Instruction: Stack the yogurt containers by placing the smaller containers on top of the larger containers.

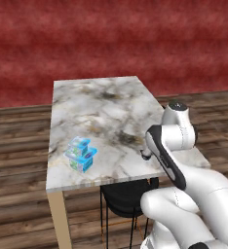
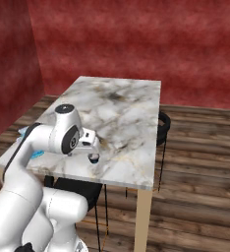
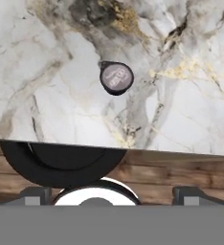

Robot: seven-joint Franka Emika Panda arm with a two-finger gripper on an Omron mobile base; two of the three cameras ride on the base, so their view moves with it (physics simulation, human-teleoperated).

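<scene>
The tiny dark cup with a whitish top stands on the marble table, a little in from its near edge. My gripper hovers above it, open and empty, its fingertips spread wide. From the right base view the gripper hangs just over the cup. At the table's left front, the small light-blue tub sits tight against the larger blue-topped tub; I cannot tell whether it rests on it. My arm hides most of both tubs in the right base view.
A black round stool stands under the table's near edge, also seen as the stool. Another black stool is at the table's right side. Wooden floor surrounds the table; a red wall stands behind.
</scene>
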